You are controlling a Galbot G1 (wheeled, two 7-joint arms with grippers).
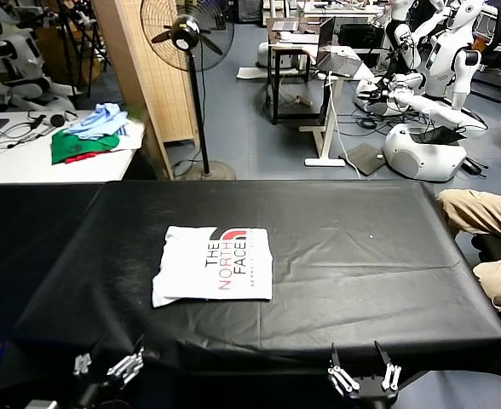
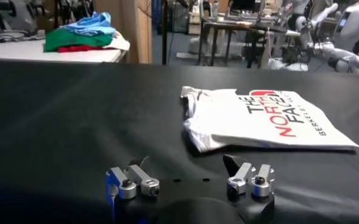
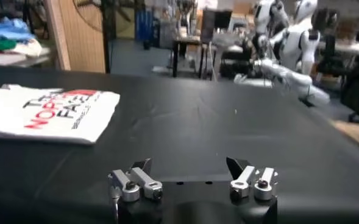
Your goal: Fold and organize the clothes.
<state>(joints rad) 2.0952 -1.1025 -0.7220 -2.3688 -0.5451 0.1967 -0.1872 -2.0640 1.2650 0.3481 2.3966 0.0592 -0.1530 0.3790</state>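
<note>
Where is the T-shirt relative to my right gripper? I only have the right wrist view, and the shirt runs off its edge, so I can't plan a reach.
Observer: The white T-shirt lies folded on the black table, nearer the left gripper than the right gripper.
Operator: Is either gripper touching it?
Observer: No. Both sit open at the table's near edge, apart from the shirt.
Operator: Is the fold tidy on the side I can't see?
Observer: Not fully; the left wrist view shows that end bunched and wrinkled.
</note>
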